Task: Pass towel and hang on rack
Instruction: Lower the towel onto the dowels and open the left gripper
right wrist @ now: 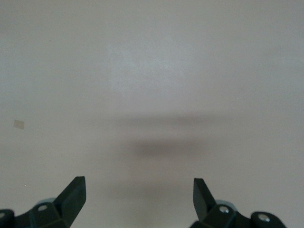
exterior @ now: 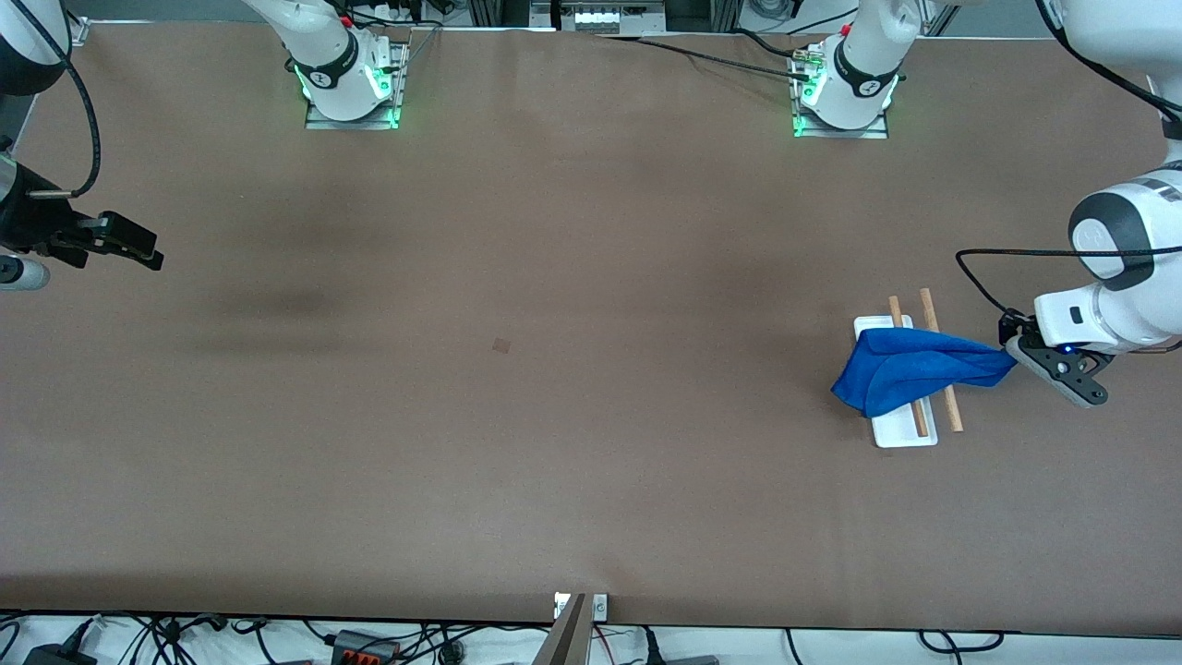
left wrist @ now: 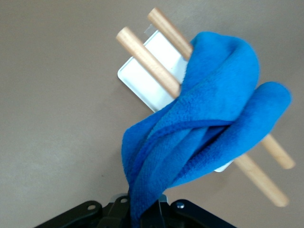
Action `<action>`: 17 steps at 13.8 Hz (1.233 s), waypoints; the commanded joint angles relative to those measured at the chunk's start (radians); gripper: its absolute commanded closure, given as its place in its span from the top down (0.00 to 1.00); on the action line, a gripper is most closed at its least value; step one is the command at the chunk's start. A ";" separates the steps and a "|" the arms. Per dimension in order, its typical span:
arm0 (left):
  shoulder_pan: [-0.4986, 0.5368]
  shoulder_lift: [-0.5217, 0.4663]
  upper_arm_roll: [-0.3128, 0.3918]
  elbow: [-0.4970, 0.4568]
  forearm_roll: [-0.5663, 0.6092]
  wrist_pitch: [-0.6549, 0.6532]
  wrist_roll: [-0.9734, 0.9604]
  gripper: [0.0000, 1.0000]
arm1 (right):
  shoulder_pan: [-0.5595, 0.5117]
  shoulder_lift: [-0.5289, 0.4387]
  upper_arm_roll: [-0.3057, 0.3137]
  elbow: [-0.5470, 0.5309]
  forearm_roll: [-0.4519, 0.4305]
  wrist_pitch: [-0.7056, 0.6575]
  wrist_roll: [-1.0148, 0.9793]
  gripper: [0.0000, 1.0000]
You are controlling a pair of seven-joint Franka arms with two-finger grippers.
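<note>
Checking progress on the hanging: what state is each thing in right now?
towel: draped across both rods, one end pinched by the left gripper
rack: upright on the table, rods partly covered
left gripper: shut on the towel, beside the rack
right gripper: open, empty, waiting over bare table

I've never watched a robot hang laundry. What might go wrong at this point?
The left gripper is shut on one corner of the towel, which lies bunched across the rack; pulling away might drag it off or tip the rack. Released now, the towel may slide off the rods.
</note>
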 commanded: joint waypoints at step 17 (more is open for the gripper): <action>-0.011 0.125 0.075 0.007 -0.264 0.098 0.325 0.33 | -0.039 -0.019 0.051 -0.001 -0.013 -0.038 -0.014 1.00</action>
